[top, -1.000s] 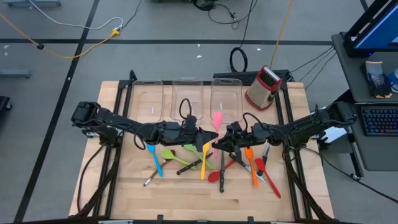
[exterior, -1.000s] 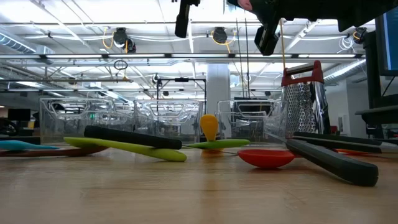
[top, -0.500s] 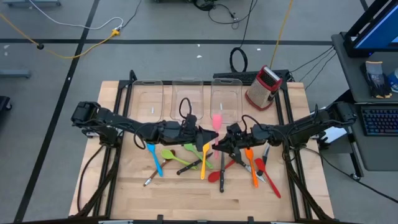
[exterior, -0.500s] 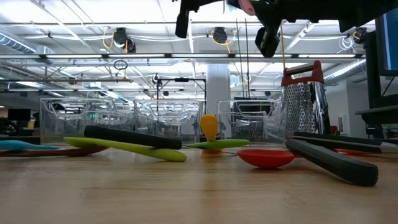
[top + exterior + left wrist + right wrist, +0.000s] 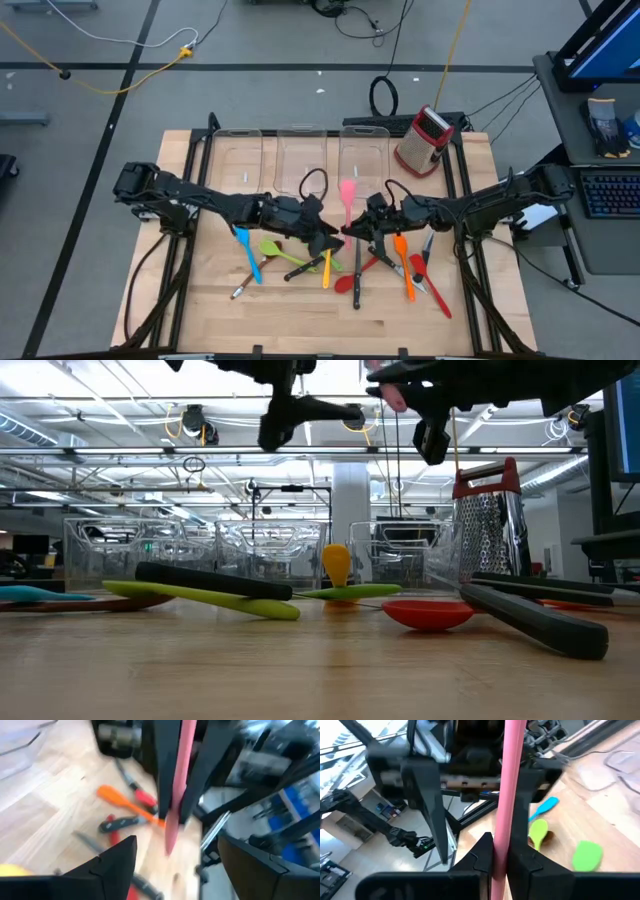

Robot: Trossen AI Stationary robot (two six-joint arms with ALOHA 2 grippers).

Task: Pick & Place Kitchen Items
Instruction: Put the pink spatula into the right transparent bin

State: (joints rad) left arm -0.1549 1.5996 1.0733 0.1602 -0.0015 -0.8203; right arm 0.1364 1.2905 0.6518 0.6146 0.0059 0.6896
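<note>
We see our right gripper (image 5: 357, 229) clamped on the pink spatula (image 5: 347, 196) above the middle of the bench (image 5: 200, 300), its blade toward the far-edge bins (image 5: 300, 155). Our left gripper (image 5: 327, 243), just beside, stands spread wide, holding nothing.

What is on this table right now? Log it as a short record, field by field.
left gripper: open, fingers clear of the pink spatula
right gripper: shut on the pink spatula's handle, raised over the table's middle
pink spatula: held off the table, head toward the clear bins
clear bins: three in a row at the far edge
lying loose: blue spatula, orange spatula, others
</note>
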